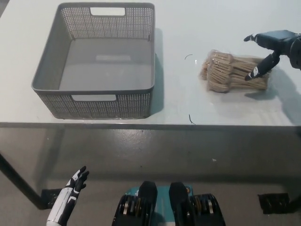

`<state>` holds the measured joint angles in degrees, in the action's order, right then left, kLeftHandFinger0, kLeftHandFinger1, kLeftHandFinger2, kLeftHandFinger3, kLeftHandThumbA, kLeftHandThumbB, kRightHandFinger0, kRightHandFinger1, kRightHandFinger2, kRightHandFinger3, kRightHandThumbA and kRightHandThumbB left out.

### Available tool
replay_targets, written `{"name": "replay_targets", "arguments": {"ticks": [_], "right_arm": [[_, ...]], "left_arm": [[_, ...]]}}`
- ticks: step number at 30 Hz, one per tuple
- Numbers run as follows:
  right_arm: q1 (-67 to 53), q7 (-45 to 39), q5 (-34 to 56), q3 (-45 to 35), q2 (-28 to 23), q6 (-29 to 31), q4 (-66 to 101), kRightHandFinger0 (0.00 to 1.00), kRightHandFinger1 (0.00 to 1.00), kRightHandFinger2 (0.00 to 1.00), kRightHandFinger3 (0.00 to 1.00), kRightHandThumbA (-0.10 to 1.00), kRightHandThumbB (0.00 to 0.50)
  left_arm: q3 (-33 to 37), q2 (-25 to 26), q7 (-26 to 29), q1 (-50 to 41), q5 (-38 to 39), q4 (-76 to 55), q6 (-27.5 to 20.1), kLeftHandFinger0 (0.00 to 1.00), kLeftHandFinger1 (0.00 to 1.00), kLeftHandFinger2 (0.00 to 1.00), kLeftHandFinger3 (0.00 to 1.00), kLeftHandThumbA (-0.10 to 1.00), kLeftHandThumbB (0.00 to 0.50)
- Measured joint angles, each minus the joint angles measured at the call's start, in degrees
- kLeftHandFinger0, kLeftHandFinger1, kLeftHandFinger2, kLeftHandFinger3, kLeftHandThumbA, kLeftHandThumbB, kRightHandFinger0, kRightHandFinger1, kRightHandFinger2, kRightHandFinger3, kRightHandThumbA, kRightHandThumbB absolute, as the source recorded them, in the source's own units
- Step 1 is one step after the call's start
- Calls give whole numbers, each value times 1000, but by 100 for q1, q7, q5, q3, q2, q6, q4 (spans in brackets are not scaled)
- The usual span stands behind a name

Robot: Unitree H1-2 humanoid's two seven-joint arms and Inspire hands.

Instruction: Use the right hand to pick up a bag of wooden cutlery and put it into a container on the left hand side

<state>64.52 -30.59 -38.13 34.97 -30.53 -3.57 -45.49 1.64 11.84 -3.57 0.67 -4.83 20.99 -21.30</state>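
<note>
The gray basket [94, 61] sits on the left part of the white table [178, 33]. Its walls are a fine mesh, with 1 slot handle cut into the far wall and 1 into the near wall. Nothing lies inside it; I see only its smooth bare floor with a faint pale mark near the middle.

The bag of wooden cutlery [231, 71] lies flat on the table well to the right of the basket, with bare tabletop between them. The bag is clear plastic, and the bundled pale wood shows through it, the broader ends bunched toward the basket side and the thin handles pointing toward the table's right edge.

My right hand [269, 49] comes in from the right edge of the view and hangs over the right end of the bag. Its fingers are spread apart and hold nothing. 1 finger [260, 69] angles down with its tip over the handle end of the bag; I cannot tell whether it is touching the plastic or just above it. Another finger reaches out toward the far side, clear of the bag. A shadow lies on the table just right of the bag.

My left hand [70, 193] rests low at the lower left, below the table's near edge, fingers loosely apart and empty.
</note>
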Motion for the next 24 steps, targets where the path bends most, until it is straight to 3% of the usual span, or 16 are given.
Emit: {"name": "replay_targets", "arguments": {"ticks": [10, 24], "right_arm": [[375, 197, -125, 69, 415, 332, -1269, 1000, 1000, 1000, 1000, 1000, 482], [593, 1056, -150, 114, 1117, 836, -3039, 1000, 1000, 1000, 1000, 1000, 492]], "left_arm": [[46, 6, -7, -9, -8, -78, 7, 1000, 1000, 1000, 1000, 1000, 252], [112, 10, -22, -111, -87, -119, 6, 1000, 1000, 1000, 1000, 1000, 285]]}}
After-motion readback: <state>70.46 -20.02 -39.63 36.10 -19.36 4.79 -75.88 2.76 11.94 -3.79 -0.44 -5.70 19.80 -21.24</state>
